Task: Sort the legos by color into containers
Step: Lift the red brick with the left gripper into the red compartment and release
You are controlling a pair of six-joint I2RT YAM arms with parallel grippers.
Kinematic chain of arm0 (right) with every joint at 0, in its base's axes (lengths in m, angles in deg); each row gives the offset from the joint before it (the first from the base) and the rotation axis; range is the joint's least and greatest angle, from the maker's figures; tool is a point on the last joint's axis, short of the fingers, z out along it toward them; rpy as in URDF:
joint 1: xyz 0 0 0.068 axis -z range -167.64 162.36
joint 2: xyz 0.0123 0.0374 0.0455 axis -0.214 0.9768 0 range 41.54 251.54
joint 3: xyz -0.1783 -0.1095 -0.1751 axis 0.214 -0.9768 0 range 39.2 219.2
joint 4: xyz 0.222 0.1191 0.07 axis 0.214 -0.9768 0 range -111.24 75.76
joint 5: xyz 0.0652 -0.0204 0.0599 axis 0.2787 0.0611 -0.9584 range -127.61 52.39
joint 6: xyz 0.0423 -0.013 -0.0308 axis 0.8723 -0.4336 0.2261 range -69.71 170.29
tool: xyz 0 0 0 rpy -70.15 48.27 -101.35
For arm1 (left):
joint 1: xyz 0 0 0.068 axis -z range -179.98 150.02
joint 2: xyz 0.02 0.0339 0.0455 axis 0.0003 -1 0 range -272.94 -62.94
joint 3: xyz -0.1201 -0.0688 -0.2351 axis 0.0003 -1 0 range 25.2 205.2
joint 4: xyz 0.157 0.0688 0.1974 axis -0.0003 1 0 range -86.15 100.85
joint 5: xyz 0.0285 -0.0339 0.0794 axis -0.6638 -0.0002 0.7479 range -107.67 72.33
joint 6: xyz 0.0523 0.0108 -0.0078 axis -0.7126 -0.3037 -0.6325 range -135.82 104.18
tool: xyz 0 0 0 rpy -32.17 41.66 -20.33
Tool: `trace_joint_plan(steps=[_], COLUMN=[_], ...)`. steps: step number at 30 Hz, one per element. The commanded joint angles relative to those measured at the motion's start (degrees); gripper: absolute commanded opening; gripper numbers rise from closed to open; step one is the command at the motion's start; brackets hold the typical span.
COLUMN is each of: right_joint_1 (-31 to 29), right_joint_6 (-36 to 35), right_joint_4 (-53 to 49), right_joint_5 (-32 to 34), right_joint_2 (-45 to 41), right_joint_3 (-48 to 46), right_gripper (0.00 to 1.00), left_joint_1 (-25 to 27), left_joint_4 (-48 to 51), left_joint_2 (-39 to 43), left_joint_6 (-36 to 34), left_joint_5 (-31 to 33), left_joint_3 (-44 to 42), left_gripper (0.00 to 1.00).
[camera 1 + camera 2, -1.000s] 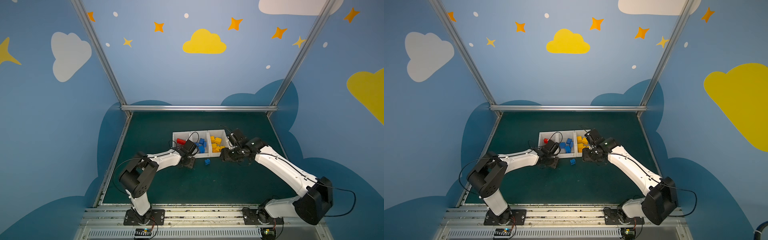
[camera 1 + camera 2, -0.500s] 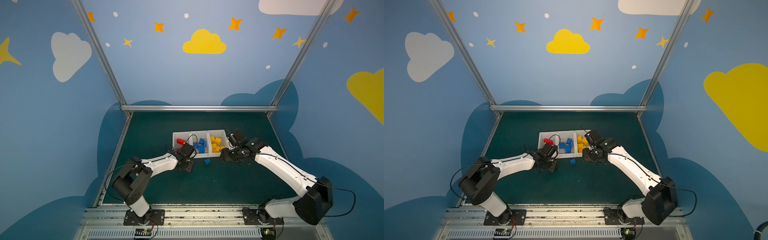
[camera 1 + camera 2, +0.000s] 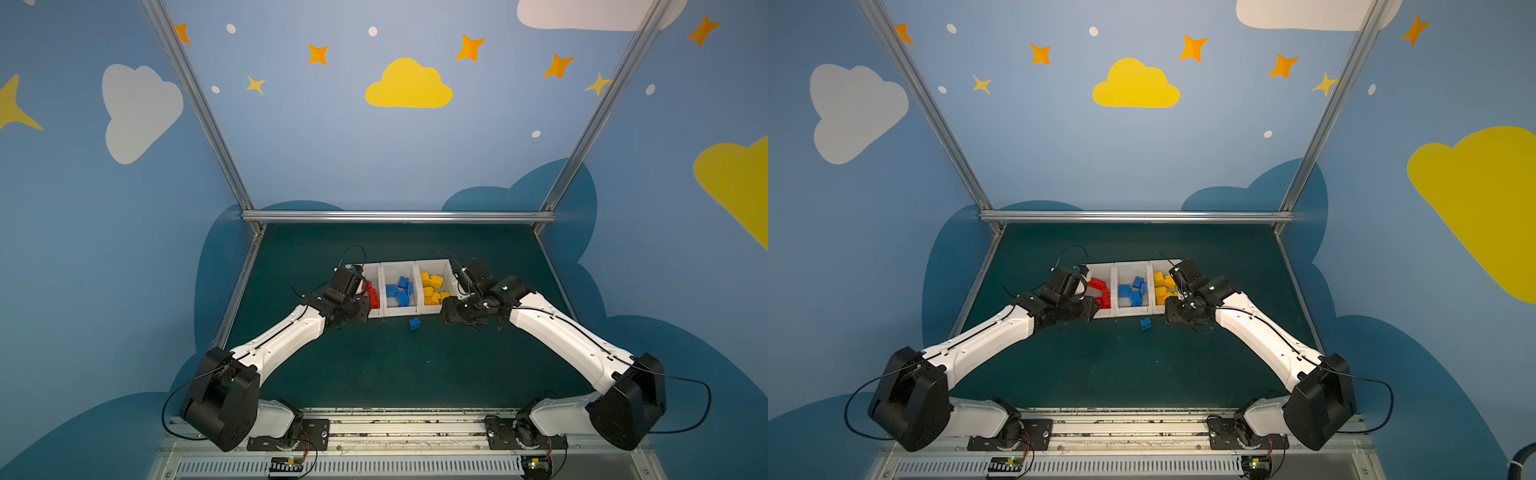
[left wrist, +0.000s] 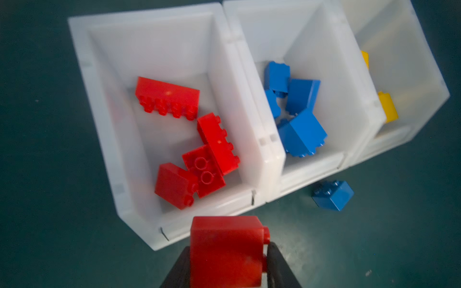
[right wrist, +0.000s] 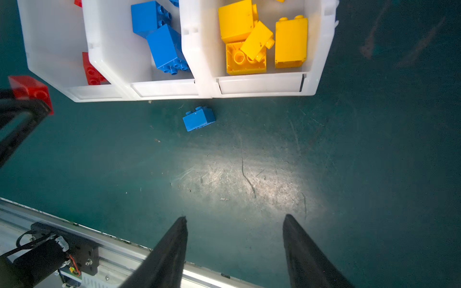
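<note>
Left jaws: closed on a red brick [image 4: 225,249], pinching its two opposite sides, one stud poking out sideways.
Held brick position: just outside the front wall of the red bin [image 4: 82,62], near that bin's outer corner and not over its opening.
Right jaws: spread wide with nothing between them, hanging over bare green surface [image 5: 374,149] in front of the bins.
Bins: three white containers in a row, walls touching, open tops up.
Red bin contents: four red bricks [image 4: 217,142] lying jumbled, one upside down with its hollow underside showing.
Blue bin [image 4: 331,49] contents: several blue bricks [image 4: 303,132] piled toward the front.
Yellow bin [image 5: 321,49] contents: a cluster of yellow bricks [image 5: 237,22], one turned hollow side up.
Loose blue brick [image 3: 414,323]: lying on its side on the surface, just in front of the bins near the wall shared by the blue and yellow ones, touching neither; it sits between the two arms in both top views.
</note>
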Motion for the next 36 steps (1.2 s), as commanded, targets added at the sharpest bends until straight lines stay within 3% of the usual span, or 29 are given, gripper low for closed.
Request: trace_joint_plan(steps=[1, 11, 17, 21, 27, 33, 36], right_joint_1=[0.19, 0.18, 0.18, 0.13, 0.01, -1.90, -4.25], right_joint_6=[0.72, 1.00, 1.09, 0.83, 0.91, 1.45, 1.13], right_joint_4=[-0.31, -0.93, -0.76, -0.76, 0.75, 3.29, 3.90], right_joint_5=[-0.09, 0.53, 0.36, 0.12, -1.20, -1.40, -0.55], right_joint_2=[-2.22, -4.43, -4.03, -3.24, -1.15, 3.05, 6.83], right_joint_3=[-1.02, -2.20, -2.47, -2.55, -3.93, -4.28, -2.51], right_gripper=[0.61, 0.62, 0.62, 0.62, 0.62, 0.62, 0.62], left_joint_1=[-2.10, -4.69, -4.99, -5.06, -5.35, -5.54, -5.51], left_joint_4=[0.62, 0.07, 0.94, 1.13, 2.18, -1.34, -1.06], left_joint_2=[-4.70, -11.06, -10.57, -8.07, -2.02, 6.58, 10.73], left_joint_6=[-2.33, -3.08, -2.72, -1.85, -0.32, 3.90, 6.34], left_joint_5=[-2.06, -2.34, -2.15, -1.76, -1.14, -7.38, -6.62], left_joint_3=[3.75, 8.41, 9.32, 8.78, 6.38, -3.48, -7.48], left_gripper=[0.39, 0.41, 0.56, 0.66, 0.74, 0.79, 0.80])
